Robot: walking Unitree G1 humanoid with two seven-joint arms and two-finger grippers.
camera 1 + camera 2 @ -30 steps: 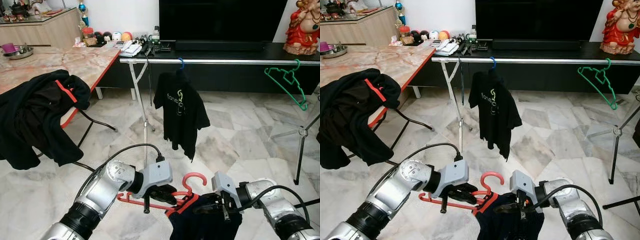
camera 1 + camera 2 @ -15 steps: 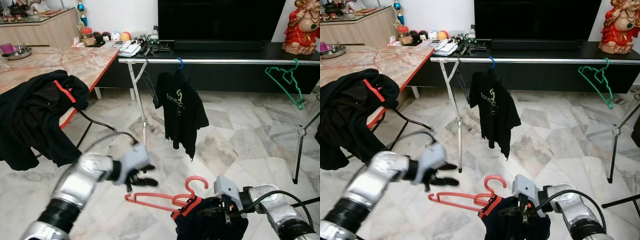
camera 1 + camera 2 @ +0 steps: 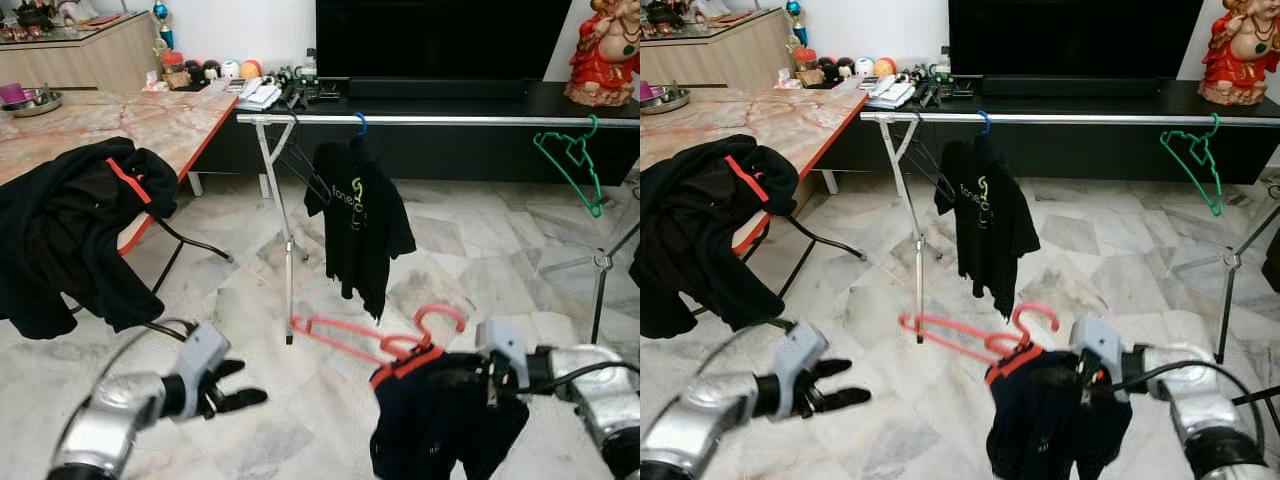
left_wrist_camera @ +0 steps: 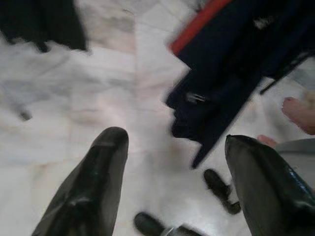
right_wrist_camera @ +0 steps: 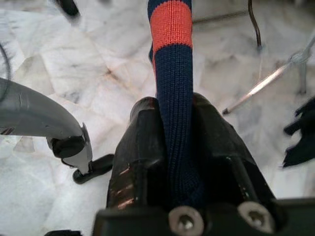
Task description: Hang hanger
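Released by my left gripper, now spread open low left, the red plastic hanger is rising; my right gripper is pinching its navy orange-trimmed garment, carrying both toward the far silver rail.

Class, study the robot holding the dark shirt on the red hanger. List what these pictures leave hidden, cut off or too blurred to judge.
- Right gripper: head views, its fingertips are buried in the navy shirt.
- Red hanger: head views, motion-blurred; its right shoulder is under the shirt collar.
- Shirt hem: cut by the bottom edge.
- Rail: its right end is cut by the edge.
- Left gripper: open, but blurred.
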